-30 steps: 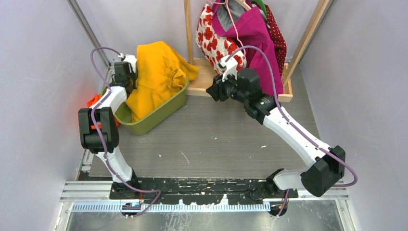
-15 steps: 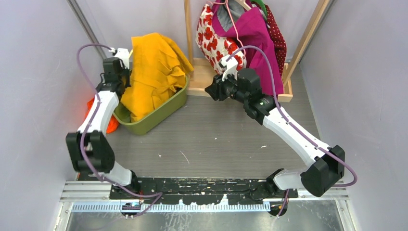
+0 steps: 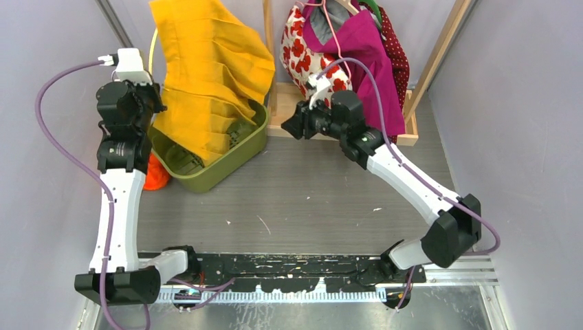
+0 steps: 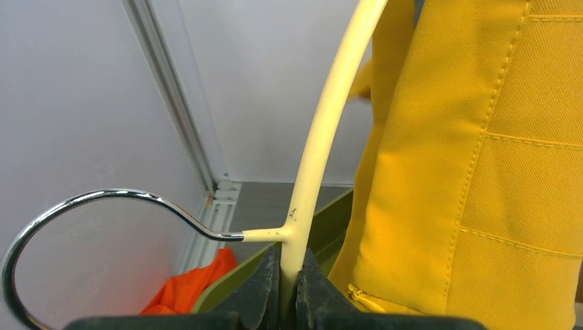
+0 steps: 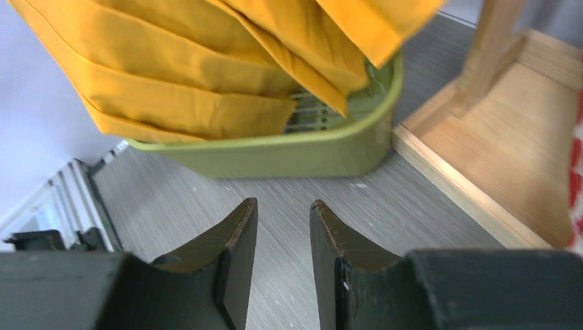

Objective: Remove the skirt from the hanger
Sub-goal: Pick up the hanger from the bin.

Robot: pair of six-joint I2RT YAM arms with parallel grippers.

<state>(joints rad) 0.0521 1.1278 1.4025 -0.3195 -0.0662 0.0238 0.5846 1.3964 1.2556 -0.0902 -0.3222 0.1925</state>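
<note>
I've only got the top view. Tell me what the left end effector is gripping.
Observer: In the left wrist view, the left end effector is shut on the hanger, pinching its cream bar.
Operator: Now report the right end effector.
Observer: In the right wrist view, the right end effector is open and empty, facing the bin below the skirt.

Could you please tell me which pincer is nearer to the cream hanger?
Left. The left pincer is clamped on the hanger by its cream bar, beside the yellow skirt. The right pincer hangs open and empty, apart from it, facing the green basket.
</note>
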